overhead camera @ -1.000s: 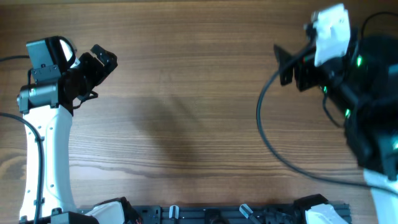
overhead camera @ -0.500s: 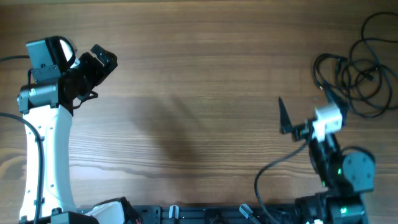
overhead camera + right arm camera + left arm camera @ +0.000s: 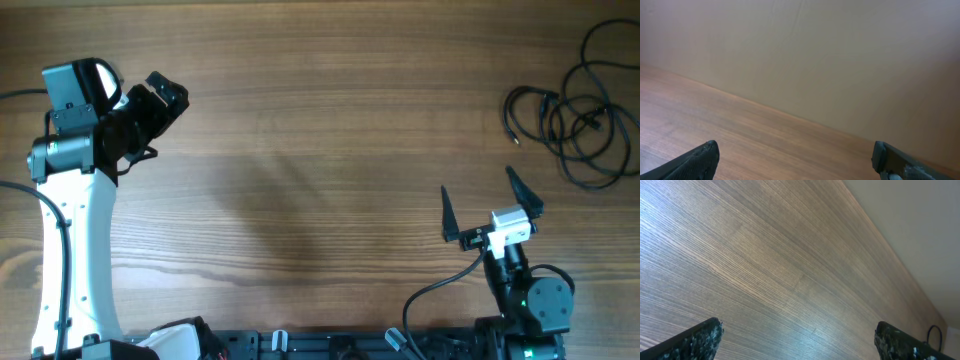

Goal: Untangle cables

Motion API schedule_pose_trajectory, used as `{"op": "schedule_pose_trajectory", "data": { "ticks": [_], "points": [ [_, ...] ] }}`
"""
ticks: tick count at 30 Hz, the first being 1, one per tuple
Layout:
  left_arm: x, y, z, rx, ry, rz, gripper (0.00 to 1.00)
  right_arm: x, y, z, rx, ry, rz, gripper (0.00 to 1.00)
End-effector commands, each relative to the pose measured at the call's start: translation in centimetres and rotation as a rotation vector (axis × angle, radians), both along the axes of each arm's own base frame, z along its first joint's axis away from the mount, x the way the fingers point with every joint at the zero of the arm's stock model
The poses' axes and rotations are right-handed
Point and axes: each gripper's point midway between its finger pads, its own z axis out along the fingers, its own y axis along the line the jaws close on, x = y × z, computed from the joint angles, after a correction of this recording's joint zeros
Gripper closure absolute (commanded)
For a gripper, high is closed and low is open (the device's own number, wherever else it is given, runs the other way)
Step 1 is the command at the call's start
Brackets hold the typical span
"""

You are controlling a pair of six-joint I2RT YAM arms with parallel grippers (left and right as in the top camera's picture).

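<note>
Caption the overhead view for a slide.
Tangled cables lie near the table's right edge; left gripper and right gripper open, empty.

— What is the table (image 3: 330, 120) made of?
— Wood, brown with a fine straight grain. It looks smooth, with a dull sheen.
— And the cables (image 3: 572, 108) at upper right?
— Thin black cords in a plastic-looking, faintly glossy jacket.
— The left arm (image 3: 78, 250)?
— A white shell of smooth, glossy plastic. The left gripper (image 3: 799, 345) has black fingertips (image 3: 699, 340), rough and speckled.
</note>
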Motion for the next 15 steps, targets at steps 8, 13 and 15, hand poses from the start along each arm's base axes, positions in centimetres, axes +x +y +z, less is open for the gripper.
{"op": "schedule_pose_trajectory", "data": {
  "ticks": [8,13,15],
  "points": [
    [0.1,0.3,0.4,0.014,-0.013,-0.004,0.00,0.2,0.3,-3.1,-0.005,0.040,0.019,0.00],
    [0.1,0.3,0.4,0.014,-0.013,-0.004,0.00,0.3,0.2,-4.8,-0.011,0.113,0.012,0.00],
    [0.1,0.3,0.4,0.014,-0.013,-0.004,0.00,0.3,0.2,-4.8,-0.012,0.114,0.011,0.00]
  ]
}}
